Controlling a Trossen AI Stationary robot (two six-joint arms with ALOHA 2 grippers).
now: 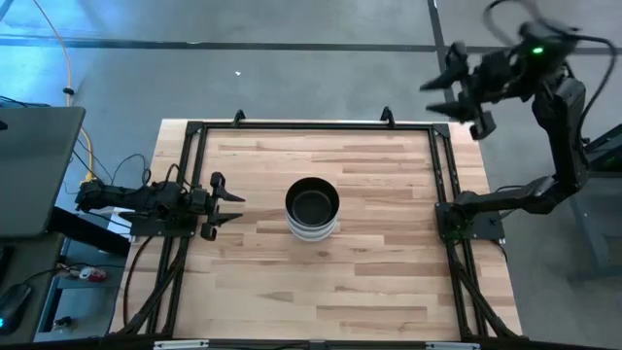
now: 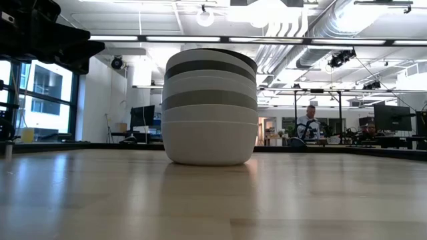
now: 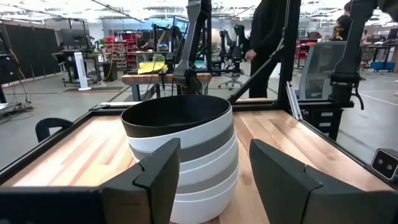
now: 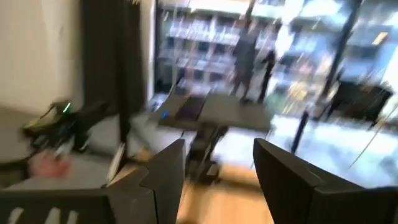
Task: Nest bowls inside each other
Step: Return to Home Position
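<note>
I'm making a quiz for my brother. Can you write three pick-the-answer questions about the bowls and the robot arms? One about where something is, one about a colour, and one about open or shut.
1. Where on the table does the stack of bowls stand?
A. Against its left edge
B. Near its middle
C. In its far right corner

2. What colour is the top bowl?
A. White
B. Red
C. Black

3. How is the left gripper?
A. Open and empty
B. Shut on a bowl
C. Shut, holding nothing

Answers:
1 B: the high view shows the stack about midway across the wood.
2 C: the left wrist view shows a black bowl above the white and grey ones.
3 A: its fingers are spread apart at the table's left side, short of the stack. The right gripper hangs raised past the far right corner.
</note>
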